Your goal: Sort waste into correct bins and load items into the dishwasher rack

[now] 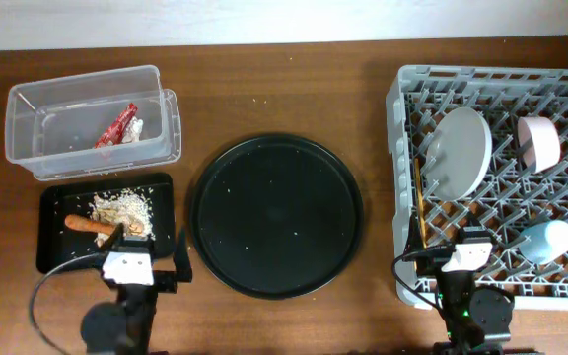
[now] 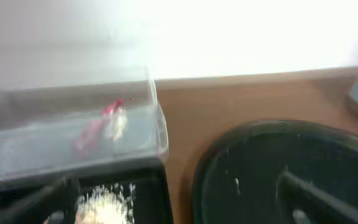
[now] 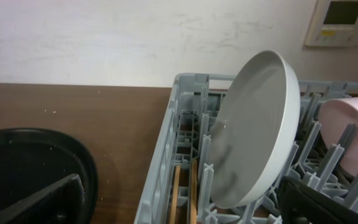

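Left gripper [image 2: 176, 180] and right gripper [image 3: 182, 180] both spread wide, empty. Red snack wrapper [image 1: 116, 125] is in the clear tub [image 1: 30, 138], print too blurry to read.

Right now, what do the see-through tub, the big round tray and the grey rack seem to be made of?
Tub: clear plastic, apparently; the wrapper shows through its walls. Round tray: black, smooth, faintly glossy, plastic or coated metal; can't tell. Rack: light-grey moulded plastic, matte lattice of pegs.
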Tool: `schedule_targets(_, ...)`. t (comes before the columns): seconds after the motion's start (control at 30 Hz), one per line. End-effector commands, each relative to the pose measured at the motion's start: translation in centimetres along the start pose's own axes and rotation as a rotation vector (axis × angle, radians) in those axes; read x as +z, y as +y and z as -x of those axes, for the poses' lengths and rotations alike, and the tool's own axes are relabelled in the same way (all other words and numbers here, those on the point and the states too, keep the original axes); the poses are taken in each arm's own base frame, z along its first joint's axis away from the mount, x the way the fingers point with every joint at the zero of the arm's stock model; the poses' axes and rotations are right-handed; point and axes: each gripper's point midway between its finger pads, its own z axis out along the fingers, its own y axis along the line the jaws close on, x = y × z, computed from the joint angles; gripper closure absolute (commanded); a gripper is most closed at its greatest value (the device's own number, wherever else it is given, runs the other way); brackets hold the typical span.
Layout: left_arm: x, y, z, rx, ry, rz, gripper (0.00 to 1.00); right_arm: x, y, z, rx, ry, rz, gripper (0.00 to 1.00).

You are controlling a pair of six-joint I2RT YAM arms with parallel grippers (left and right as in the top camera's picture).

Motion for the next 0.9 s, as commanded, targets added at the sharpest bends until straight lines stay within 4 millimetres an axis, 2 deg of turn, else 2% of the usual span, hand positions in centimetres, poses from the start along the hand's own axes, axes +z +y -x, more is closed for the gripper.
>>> schedule_targets(0.0,1.3,0.3,-1.4,0.052,-0.126,0.026,0.01,0.0,0.2,-0.3,-0.007,0.002,0.009,0.02)
schedule_targets(0.13,1.8,0.3,-3.2,0.152,-0.095,0.026,0.01,0.0,0.2,-0.3,-0.007,0.002,0.01,0.02)
schedule_targets(0.87,1.8,0.3,-3.1,0.148,-0.098,0.026,0.01,0.0,0.2,-0.3,-0.007,0.002,0.009,0.02)
